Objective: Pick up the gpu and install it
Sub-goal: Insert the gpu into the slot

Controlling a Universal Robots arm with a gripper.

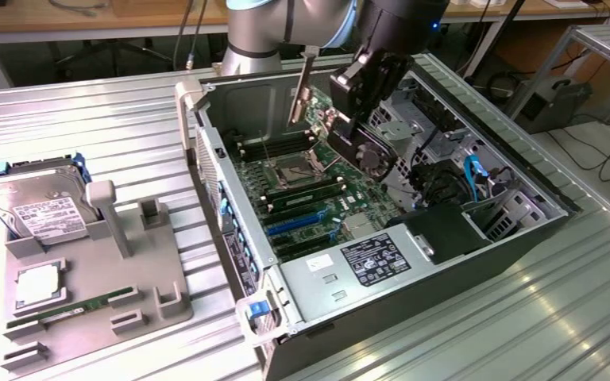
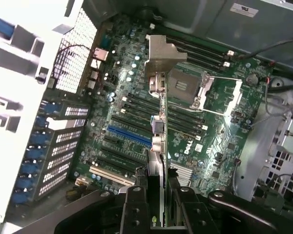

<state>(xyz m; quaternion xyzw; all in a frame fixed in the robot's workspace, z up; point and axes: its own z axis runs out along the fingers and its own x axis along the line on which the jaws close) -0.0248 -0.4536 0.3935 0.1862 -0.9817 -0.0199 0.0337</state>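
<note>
1. A ribbed metal bench (image 1: 93,119) carries an open computer case (image 1: 207,151) with its motherboard (image 2: 122,122) exposed.
2. The gripper (image 1: 360,99) jaws are clamped on the gpu (image 1: 303,87), which sits edge-on between the fingers (image 2: 136,209).
3. The gpu hangs inside the case over the motherboard, with its silvery bracket (image 2: 162,53) at the end farthest from the jaws.

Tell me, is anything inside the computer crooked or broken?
Nothing looks broken or spilled. One odd bit: the gpu isn't plugged in. The pincer holds it on edge above the motherboard. The processor socket's metal cover also looks flipped open.
</note>
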